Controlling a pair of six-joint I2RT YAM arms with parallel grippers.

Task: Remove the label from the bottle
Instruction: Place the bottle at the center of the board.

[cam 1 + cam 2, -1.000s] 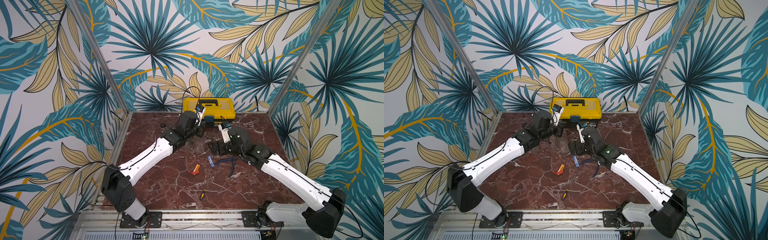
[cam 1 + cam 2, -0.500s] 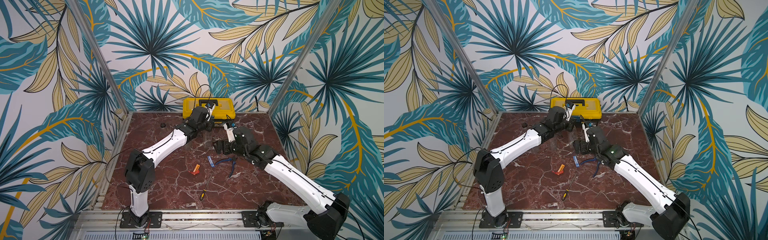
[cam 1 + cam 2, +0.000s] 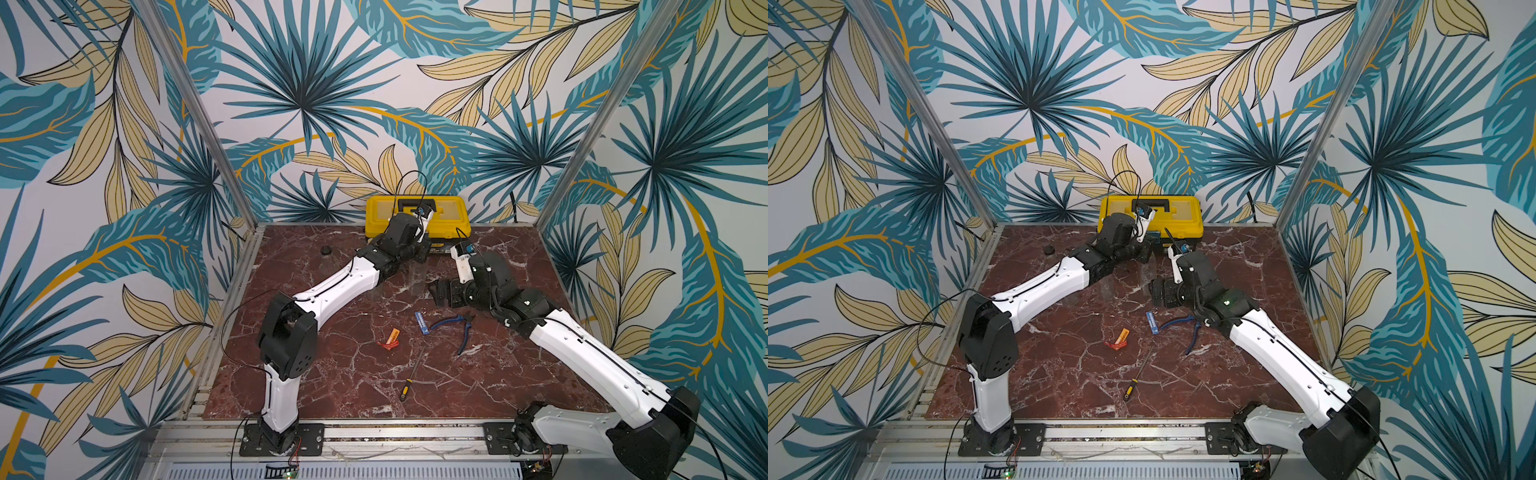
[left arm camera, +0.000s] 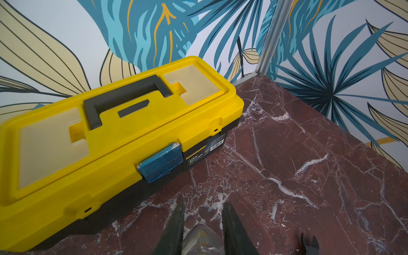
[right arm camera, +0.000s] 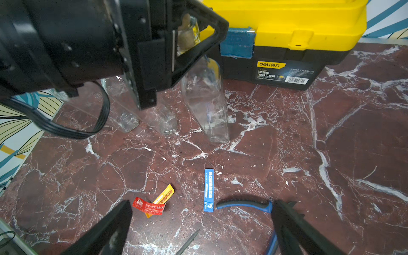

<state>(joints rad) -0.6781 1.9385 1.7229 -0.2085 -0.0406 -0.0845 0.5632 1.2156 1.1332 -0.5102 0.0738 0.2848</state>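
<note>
The left arm (image 3: 332, 291) stretches across the marbled tabletop (image 3: 498, 374) toward the yellow toolbox (image 3: 451, 208), its wrist above a faint clear bottle (image 3: 415, 272). The right gripper (image 3: 435, 293) hangs close by. A blue label (image 3: 422, 323), red-orange label (image 3: 388, 338), pliers (image 3: 457, 328) and screwdriver (image 3: 409, 380) lie loose.

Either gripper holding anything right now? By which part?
Yes: the left gripper is shut on the clear bottle, at its neck. The right gripper is open and holds nothing.

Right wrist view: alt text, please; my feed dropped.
The left pincer grips the neck of a clear bottle standing on the marble table before a yellow toolbox. A blue label and a red label lie loose near the open right pincer.
</note>
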